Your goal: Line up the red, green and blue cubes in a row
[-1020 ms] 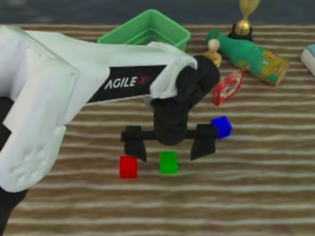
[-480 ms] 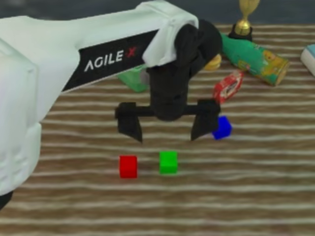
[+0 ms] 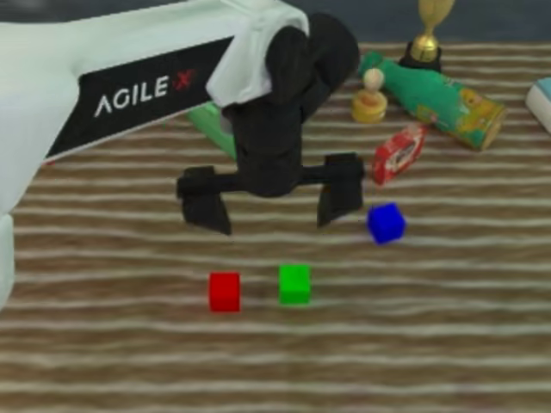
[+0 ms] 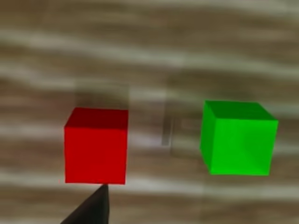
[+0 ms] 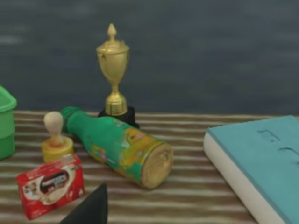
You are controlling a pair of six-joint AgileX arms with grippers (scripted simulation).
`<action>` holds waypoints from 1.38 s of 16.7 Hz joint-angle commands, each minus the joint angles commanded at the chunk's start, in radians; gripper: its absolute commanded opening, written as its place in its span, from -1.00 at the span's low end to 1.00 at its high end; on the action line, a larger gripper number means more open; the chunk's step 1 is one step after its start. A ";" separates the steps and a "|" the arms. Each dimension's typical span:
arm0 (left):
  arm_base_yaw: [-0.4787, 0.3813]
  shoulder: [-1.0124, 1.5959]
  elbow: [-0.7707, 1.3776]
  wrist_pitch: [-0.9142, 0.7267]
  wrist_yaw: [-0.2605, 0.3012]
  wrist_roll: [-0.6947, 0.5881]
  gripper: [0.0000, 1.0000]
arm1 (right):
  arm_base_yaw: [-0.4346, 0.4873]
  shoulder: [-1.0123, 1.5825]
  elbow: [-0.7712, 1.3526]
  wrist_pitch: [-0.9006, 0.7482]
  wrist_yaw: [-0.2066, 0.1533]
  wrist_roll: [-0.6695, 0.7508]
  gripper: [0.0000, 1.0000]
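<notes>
Take the green cube [image 3: 294, 283] as your mark: the red cube [image 3: 225, 291] sits just left of it, level, forming a row on the table [image 3: 430, 344]. Your left gripper [image 3: 271, 202] hovers behind them, fingers apart and empty. The blue cube [image 3: 386, 223] lies right and behind, outside the row.

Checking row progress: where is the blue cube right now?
In the top view, the blue cube sits right of centre, just below the red packet, up and right of the green cube, outside the row.
</notes>
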 joint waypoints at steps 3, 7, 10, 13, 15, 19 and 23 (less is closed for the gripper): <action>0.084 -0.189 -0.159 0.100 -0.006 0.021 1.00 | 0.044 0.189 0.182 -0.112 0.000 0.012 1.00; 0.236 -0.576 -0.472 0.290 -0.012 0.091 1.00 | 0.118 0.586 0.517 -0.317 0.003 0.035 1.00; 0.358 -0.921 -0.753 0.454 -0.014 0.182 1.00 | 0.181 0.959 0.796 -0.496 0.004 0.053 1.00; 0.469 -1.249 -1.032 0.618 -0.014 0.297 1.00 | 0.243 1.311 1.057 -0.672 0.004 0.071 1.00; 0.534 -1.441 -1.201 0.724 -0.012 0.383 1.00 | 0.283 1.522 1.223 -0.784 0.004 0.083 1.00; 0.638 -1.766 -1.478 0.921 -0.002 0.557 1.00 | 0.352 1.866 1.519 -0.969 0.004 0.103 1.00; 0.699 -1.997 -1.652 1.064 0.010 0.693 1.00 | 0.398 2.107 1.736 -1.088 0.007 0.117 1.00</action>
